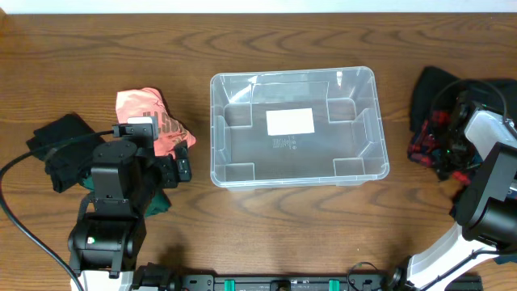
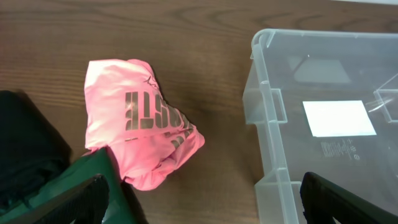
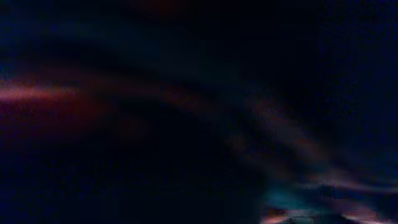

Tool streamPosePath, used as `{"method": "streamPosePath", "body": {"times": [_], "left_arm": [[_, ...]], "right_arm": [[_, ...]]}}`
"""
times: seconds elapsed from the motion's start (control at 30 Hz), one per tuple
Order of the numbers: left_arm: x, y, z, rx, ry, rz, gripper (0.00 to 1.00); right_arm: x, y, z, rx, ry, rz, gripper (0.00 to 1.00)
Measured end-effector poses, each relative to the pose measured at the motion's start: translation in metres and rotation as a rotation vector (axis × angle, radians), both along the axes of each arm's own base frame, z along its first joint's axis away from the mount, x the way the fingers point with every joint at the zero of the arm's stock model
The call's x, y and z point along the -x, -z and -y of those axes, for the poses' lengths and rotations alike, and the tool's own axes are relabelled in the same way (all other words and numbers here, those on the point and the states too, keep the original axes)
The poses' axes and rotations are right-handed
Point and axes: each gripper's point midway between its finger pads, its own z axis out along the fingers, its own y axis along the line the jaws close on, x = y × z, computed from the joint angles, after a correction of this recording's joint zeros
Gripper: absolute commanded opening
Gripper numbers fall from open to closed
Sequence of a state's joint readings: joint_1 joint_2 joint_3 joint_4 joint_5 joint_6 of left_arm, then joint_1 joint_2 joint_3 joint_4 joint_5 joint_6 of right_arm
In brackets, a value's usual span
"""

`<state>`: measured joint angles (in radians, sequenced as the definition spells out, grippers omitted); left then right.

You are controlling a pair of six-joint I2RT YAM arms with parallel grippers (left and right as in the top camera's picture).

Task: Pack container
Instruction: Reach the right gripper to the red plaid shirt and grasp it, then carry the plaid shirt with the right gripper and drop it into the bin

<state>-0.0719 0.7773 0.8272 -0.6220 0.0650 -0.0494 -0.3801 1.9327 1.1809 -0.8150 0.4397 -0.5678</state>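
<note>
The left gripper (image 2: 204,182) has its two dark fingers (image 2: 81,202) spread wide apart, one at each lower corner of the left wrist view. Ahead of it and slightly to its left lies a crumpled pink cloth with brownish lettering (image 2: 140,130) on the brown wooden table (image 1: 97,48). A dark green cloth (image 2: 71,183) sits just beside the left finger, touching the pink cloth's near edge. A black cloth (image 2: 25,149) lies further out on that same side. The clear rectangular plastic container with rounded corners (image 2: 268,106) stands upright ahead of the gripper's right finger, near it and apart from the pink cloth. A white rectangular label (image 1: 290,121) shows on its bottom.

In the overhead view, the container is at the middle of the table, between the two arms. The right gripper (image 1: 443,144) is well off to the container's right, down in a heap of black fabric (image 1: 428,89) with a red and blue patterned piece (image 1: 420,147). The right wrist view is dark and blurred, so I cannot tell whether its fingers are apart or pressed together.
</note>
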Motion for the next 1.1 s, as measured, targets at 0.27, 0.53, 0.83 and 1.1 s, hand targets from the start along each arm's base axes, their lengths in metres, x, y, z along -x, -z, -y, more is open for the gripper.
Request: {"method": "streamPosePath", "body": {"times": [0.27, 0.53, 0.83, 1.1], "left_arm": [[0.0, 0.0, 0.0, 0.0, 0.0, 0.0, 0.98], [0.0, 0.0, 0.0, 0.0, 0.0, 0.0, 0.98], [0.001, 0.001, 0.0, -0.001, 0.0, -0.004, 0.98], [0.001, 0.002, 0.0, -0.001, 0.0, -0.008, 0.98]], "right_arm": [[-0.01, -0.014, 0.009, 0.086, 0.098, 0.098, 0.01], [-0.056, -0.138, -0.012, 0.173, 0.069, 0.446, 0.01], [-0.077, -0.317, -0.139, 0.09, -0.222, 0.939, 0.01], [-0.063, -0.311, -0.275, -0.165, -0.418, 0.958, 0.01]]}}
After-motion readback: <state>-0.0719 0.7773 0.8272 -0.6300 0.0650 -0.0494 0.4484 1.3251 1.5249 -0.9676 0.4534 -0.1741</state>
